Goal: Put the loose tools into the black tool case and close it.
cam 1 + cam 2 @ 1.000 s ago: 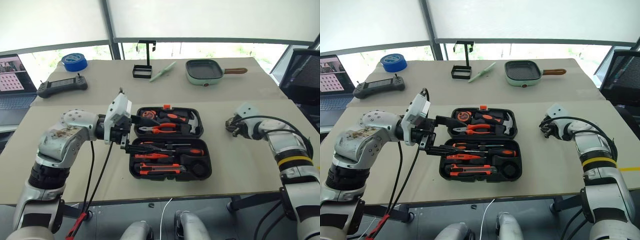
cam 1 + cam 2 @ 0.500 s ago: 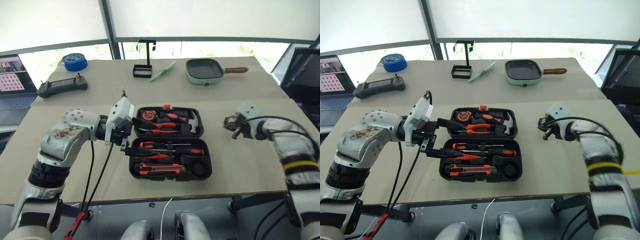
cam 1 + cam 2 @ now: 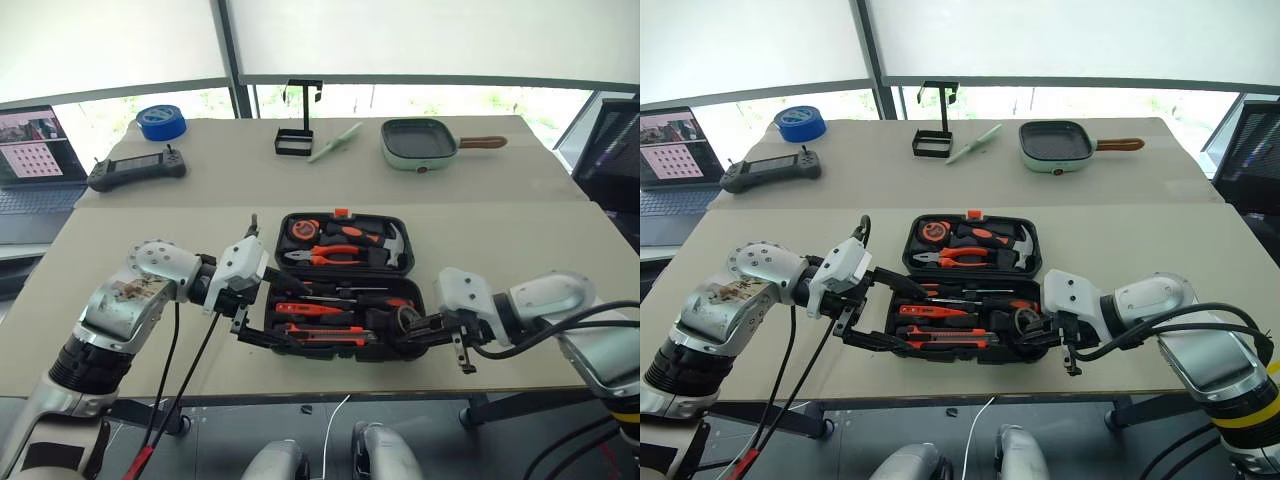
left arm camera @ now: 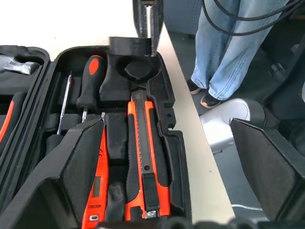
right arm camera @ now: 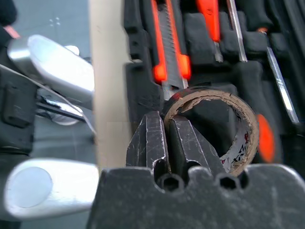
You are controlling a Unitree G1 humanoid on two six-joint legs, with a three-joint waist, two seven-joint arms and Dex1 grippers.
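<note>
Bright backlight from windows; right wrist view blurred.

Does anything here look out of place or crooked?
One thing: the small tape roll is not in its round slot in the black tool case. The right claw pinches its wall above the case. The other tools lie neatly.

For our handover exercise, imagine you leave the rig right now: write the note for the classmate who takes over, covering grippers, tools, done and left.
Right gripper: shut on the wall of the small round dark tape roll, holding it over the near right corner of the open black plastic tool case.
Left gripper: open, holding nothing, at the case's near left edge.
Done: the orange-and-black utility knife and the orange-and-black-handled screwdrivers lie in their moulded slots.
Left: seat the tape roll in the round recess, release it, fold the case shut and latch it.
</note>
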